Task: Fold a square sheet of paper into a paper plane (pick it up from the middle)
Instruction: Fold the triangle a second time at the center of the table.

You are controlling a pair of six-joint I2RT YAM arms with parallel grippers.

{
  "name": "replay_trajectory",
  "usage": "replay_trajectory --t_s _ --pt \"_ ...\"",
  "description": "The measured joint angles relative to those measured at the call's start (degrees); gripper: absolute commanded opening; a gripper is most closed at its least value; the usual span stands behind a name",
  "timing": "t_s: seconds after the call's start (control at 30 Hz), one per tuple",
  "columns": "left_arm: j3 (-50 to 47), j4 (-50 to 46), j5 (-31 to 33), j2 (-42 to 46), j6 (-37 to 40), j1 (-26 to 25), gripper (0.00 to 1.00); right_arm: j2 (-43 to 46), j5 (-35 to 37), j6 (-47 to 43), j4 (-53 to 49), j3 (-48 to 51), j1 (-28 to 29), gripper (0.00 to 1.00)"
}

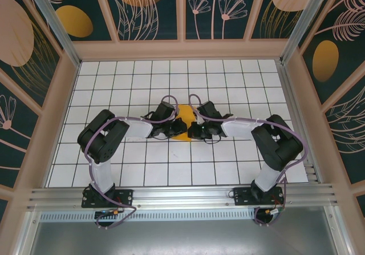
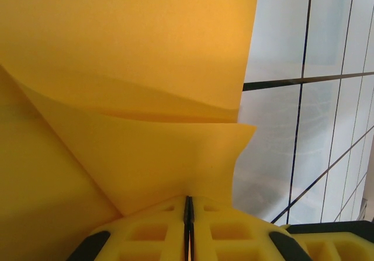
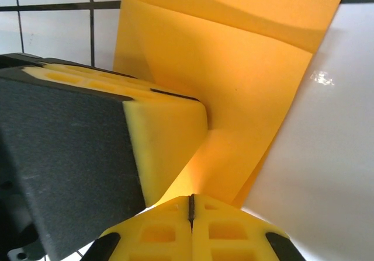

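Where the 2 arms meet at the middle of the top view, the left tool (image 1: 174, 130) and the right tool (image 1: 194, 131) face each other tip to tip, with the square sheet of paper (image 1: 186, 117) between them. From above, the paper is a small orange-yellow patch, mostly covered by the 2 dark tool heads, at the centre of the white tiled surface (image 1: 114, 78). Whether it rests on the tiles or is lifted off them cannot be told.

Seen from the left wrist, the left tool (image 2: 188, 207) sits at the bottom centre with its 2 yellow foam fingers pressed together. Only a thin dark seam shows between them, and the paper (image 2: 128, 68) rises out of that seam, so the tool is clamped on the sheet. The paper covers the left and upper part of this frame in 2 overlapping layers, with a curved edge crossing the middle. The gridded surface (image 2: 327, 39) shows at the right.

Seen from the right wrist, the right tool (image 3: 191, 207) at the bottom centre is likewise closed on the paper (image 3: 245, 97), which runs to the top of the frame with a soft bend at the upper right. A yellow foam pad (image 3: 169, 135) on a dark body, at the left of the frame, sits against the same sheet.
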State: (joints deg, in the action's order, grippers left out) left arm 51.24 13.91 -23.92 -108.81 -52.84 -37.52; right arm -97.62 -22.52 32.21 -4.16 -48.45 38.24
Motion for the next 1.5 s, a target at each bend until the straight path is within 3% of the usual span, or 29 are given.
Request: replay_trajectory --t_s 0.9,1.5 --pt "0.0 0.0 0.2 0.0 -0.2 0.0 0.12 3.2 -0.3 -2.3 -0.2 2.2 0.3 0.05" --pt "0.0 0.0 0.2 0.0 -0.2 0.0 0.12 -0.3 0.0 -2.5 1.8 2.8 0.9 0.04"
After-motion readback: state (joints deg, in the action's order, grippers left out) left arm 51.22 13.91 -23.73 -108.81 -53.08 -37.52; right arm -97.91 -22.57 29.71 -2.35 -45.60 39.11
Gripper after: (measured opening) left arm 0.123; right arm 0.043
